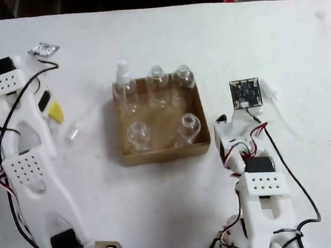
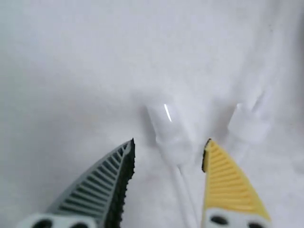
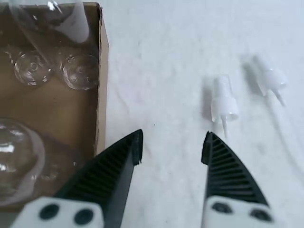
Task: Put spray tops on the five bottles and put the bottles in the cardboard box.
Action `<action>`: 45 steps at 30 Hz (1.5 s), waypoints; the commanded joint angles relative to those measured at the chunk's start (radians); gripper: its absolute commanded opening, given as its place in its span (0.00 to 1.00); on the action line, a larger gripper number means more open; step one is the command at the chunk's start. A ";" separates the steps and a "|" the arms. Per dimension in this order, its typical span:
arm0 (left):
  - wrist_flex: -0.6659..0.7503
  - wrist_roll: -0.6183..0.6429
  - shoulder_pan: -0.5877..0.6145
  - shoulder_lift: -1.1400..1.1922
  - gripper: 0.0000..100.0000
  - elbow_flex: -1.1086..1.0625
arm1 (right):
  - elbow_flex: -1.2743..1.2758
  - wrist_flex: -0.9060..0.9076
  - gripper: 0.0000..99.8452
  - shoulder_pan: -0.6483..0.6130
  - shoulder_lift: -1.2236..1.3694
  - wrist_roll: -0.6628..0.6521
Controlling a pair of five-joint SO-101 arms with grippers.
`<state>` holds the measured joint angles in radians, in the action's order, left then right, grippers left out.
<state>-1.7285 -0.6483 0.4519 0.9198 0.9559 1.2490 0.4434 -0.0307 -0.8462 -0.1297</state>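
Observation:
The cardboard box (image 1: 163, 152) holds several clear bottles. The back-left bottle (image 1: 125, 91) wears a white spray top; the others, such as the front bottle (image 1: 138, 135), stand uncapped. My left gripper (image 2: 169, 142) is open just over the table, with a loose spray top (image 2: 168, 130) lying between its grey and yellow fingers and a second spray top (image 2: 249, 123) beside the yellow one. In the high view that gripper (image 1: 57, 117) is left of the box. My right gripper (image 3: 173, 134) is open and empty beside the box wall (image 3: 102, 71), with two spray tops (image 3: 223, 102) (image 3: 270, 80) on the table beyond it.
A white cloth covers the table (image 1: 178, 204). Both arms' wrist cameras (image 1: 245, 94) and cables hang over the table on either side of the box. One spray top (image 1: 73, 132) lies between the left arm and the box.

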 commanded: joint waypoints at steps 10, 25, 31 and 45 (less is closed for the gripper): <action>0.089 0.097 -0.079 -0.015 0.09 -0.095 | -0.009 -0.015 0.18 -0.008 0.001 -0.012; 0.109 0.187 -0.071 -0.013 0.21 -0.104 | -0.009 -0.016 0.18 -0.008 0.001 -0.012; 0.106 0.187 -0.071 -0.007 0.21 -0.106 | -0.009 -0.016 0.18 -0.008 0.001 -0.012; -0.012 0.187 -0.074 0.071 0.02 0.103 | -0.009 -0.018 0.18 -0.007 0.001 -0.012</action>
<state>-1.6686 -0.4687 0.3874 1.0088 0.9252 1.2490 0.4434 -0.0307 -0.8462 -0.1297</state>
